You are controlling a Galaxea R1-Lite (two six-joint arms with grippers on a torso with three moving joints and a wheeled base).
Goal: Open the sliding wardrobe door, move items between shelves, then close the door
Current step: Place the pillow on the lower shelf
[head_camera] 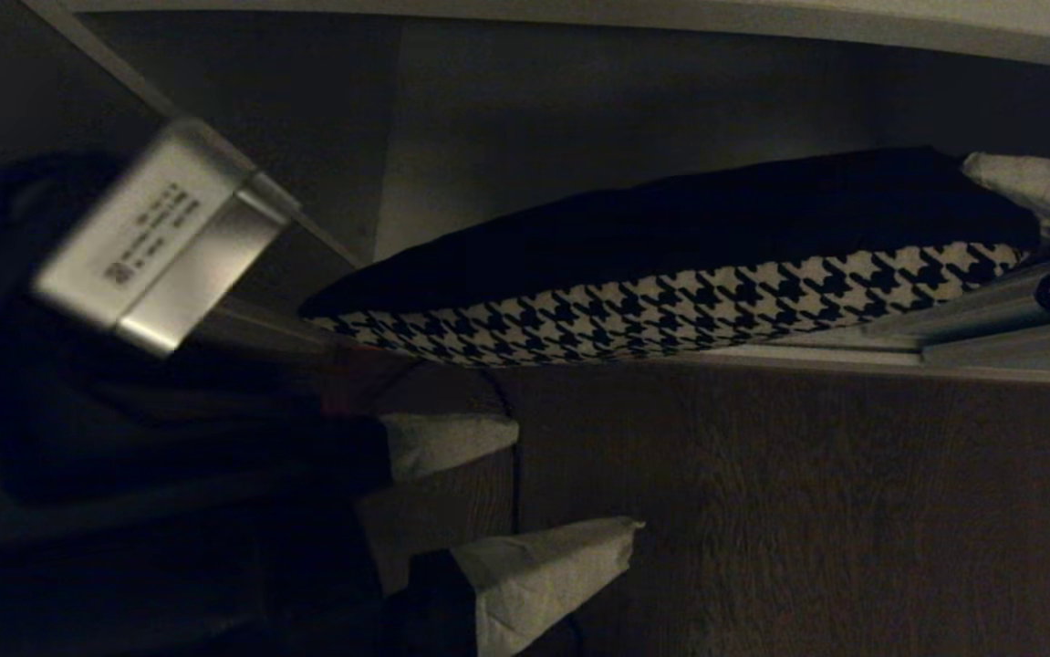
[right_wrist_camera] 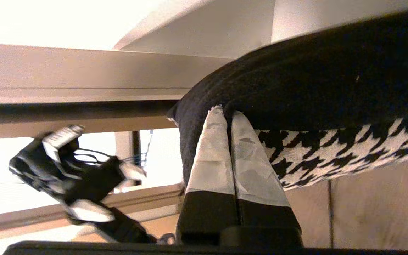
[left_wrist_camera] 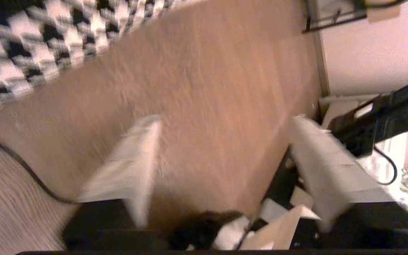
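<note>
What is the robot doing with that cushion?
It is shifting a cushion in a wardrobe. The right claw is pinched shut on the cushion's dark edge, holding it over the shelf edge. The left claw hangs open and empty below the cushion's other end, over the wooden floor, gripping nothing.

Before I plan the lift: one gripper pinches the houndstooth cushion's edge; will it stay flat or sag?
Probably sag: the cushion looks soft and plump, and the right gripper only pinches its edge. Likely light. The fabric probably resists slipping.
</note>
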